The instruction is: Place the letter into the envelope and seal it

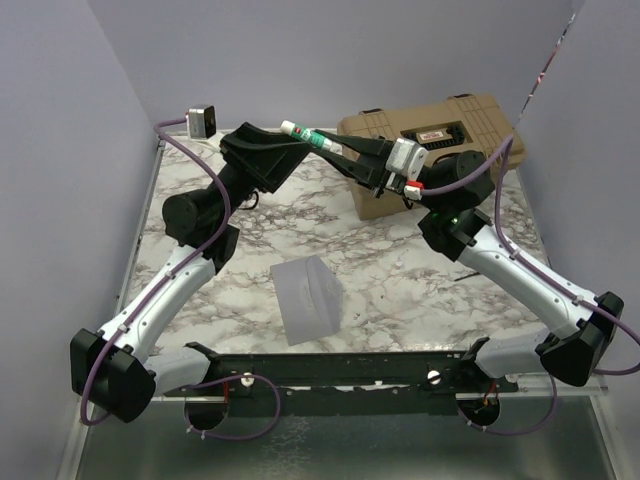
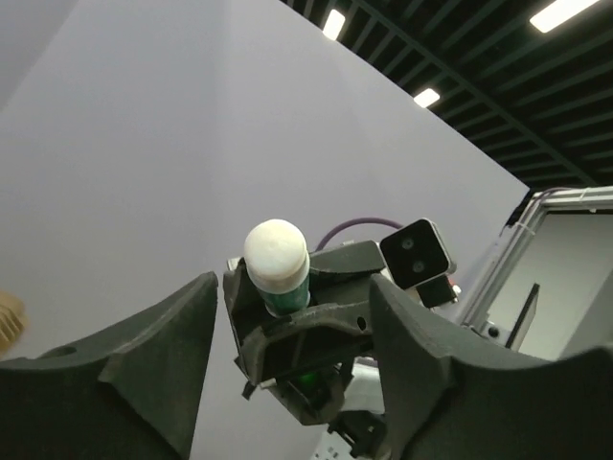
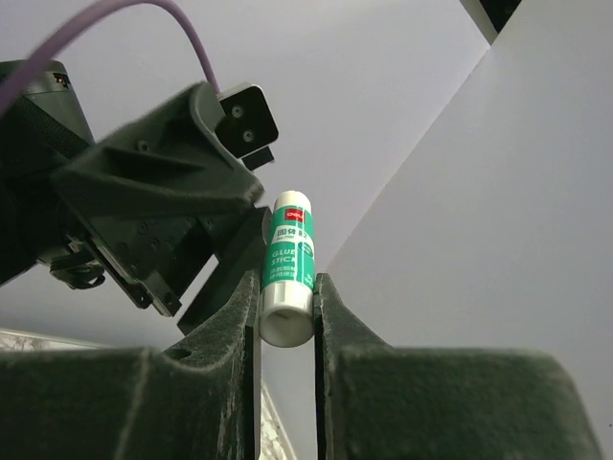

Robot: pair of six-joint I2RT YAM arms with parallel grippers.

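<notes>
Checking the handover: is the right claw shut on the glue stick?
Shut: the right claw pinches the glue stick from both sides in its wrist view.

A white marble-patterned table point(image 1: 400, 290) with grey veins stands boxed in by plain pale-lilac walls point(image 1: 330, 60) at the back and on both sides. Above the wall panels, a dark ceiling point(image 2: 460, 57) of black beams carries bright strip lights point(image 2: 565, 11).

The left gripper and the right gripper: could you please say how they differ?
The right gripper has jaws shut on the glue stick; the left gripper has jaws open, gripping nothing. The right gripper holds one end of the stick; the left gripper merely faces the other. Both face each other above the table.
</notes>
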